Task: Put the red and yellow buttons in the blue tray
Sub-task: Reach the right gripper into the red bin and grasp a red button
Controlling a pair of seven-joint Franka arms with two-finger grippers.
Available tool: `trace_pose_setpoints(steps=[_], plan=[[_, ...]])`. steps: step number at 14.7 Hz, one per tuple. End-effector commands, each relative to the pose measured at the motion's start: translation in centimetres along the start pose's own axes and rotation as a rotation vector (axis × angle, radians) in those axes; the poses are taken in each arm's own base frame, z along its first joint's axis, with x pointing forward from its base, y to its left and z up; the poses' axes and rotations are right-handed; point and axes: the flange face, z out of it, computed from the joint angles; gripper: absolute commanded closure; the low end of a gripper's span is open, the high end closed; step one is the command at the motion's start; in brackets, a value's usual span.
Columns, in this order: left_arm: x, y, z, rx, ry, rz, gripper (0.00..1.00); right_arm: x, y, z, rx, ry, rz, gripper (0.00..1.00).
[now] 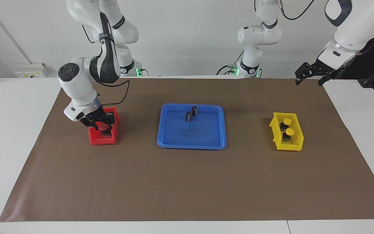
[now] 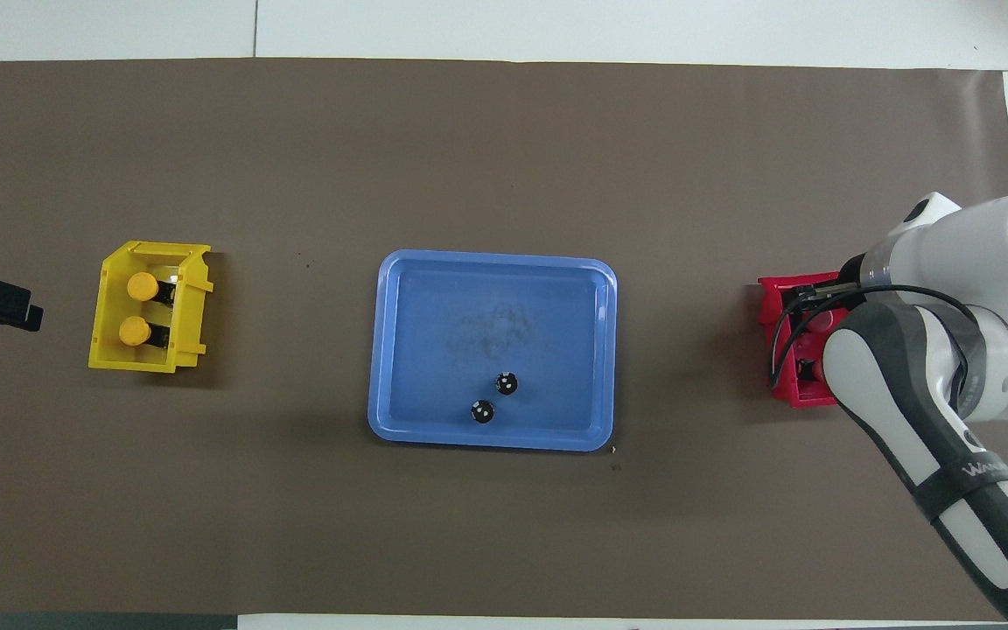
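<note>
First pick under way at the red bin

The right gripper (image 1: 98, 122), left of frame, sat in the red bin (image 1: 103, 139), closing in on a red button (image 1: 103, 127); the spread left gripper (image 1: 313, 72) waited upper right; next, lifting toward the central blue tray (image 1: 192, 143)

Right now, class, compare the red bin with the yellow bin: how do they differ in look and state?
The red bin has the right gripper down in it, hiding one button; the yellow bin stands untouched with both yellow buttons showing. The red bin sits toward the right arm's end, the yellow toward the left arm's. Both are small open bins beside the blue tray.
</note>
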Motion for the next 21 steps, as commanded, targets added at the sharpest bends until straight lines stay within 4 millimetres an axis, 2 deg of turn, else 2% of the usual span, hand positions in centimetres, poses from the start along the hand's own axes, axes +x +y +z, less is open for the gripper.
trace_pose_setpoints(steps=[1, 6, 16, 21], plan=[[-0.9, 0.2, -0.1, 0.017, 0.012, -0.016, 0.00, -0.8, 1.0, -0.1, 0.010, 0.020, 0.006, 0.35], [-2.0, 0.0, 1.5, 0.013, -0.007, -0.019, 0.00, -1.7, 1.0, 0.8, 0.009, 0.025, 0.009, 0.35], [-2.0, 0.5, 1.6, 0.016, -0.007, -0.022, 0.00, -2.8, 1.3, 1.6, 0.009, 0.010, 0.016, 0.37], [-2.2, 0.1, 1.8, 0.014, -0.010, -0.027, 0.00, -2.8, 1.6, 1.6, 0.008, 0.014, 0.008, 0.45]])
